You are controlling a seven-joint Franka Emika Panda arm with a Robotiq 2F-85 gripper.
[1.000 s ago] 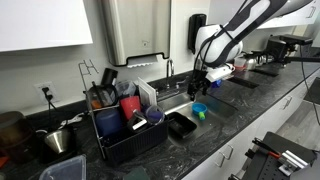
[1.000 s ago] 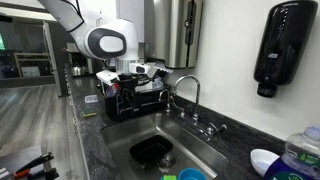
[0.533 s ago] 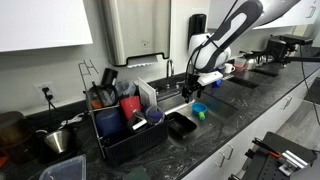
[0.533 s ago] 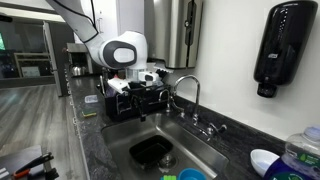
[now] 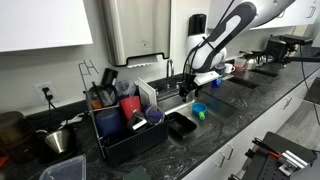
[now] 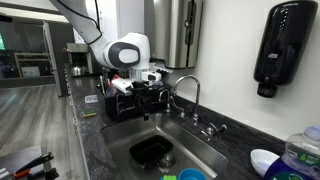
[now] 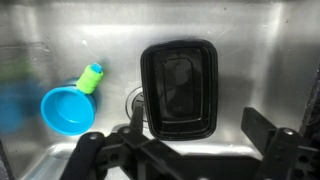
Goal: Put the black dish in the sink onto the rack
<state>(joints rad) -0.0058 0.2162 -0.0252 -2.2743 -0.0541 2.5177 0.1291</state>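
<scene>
In an exterior view, the gripper (image 5: 188,90) hangs above the sink (image 5: 172,103), apart from everything in it. How far its fingers are spread is too small to make out here. The black dish (image 5: 181,124) lies flat in the basin, between the rack (image 5: 125,128) on the counter and a small blue bowl (image 5: 200,109).

In an exterior view from the other end, the black dish (image 6: 152,150) sits on the sink floor (image 6: 200,150) near the drain. The rack (image 6: 135,100) stands beyond the basin, and the gripper merges with its dark wires.

In the wrist view, the 2 fingers (image 7: 268,135) are spread wide, holding and touching nothing. The black dish (image 7: 180,85) lies below and between them, with the blue bowl (image 7: 65,108) and a green piece (image 7: 92,77) off to one side.
</scene>
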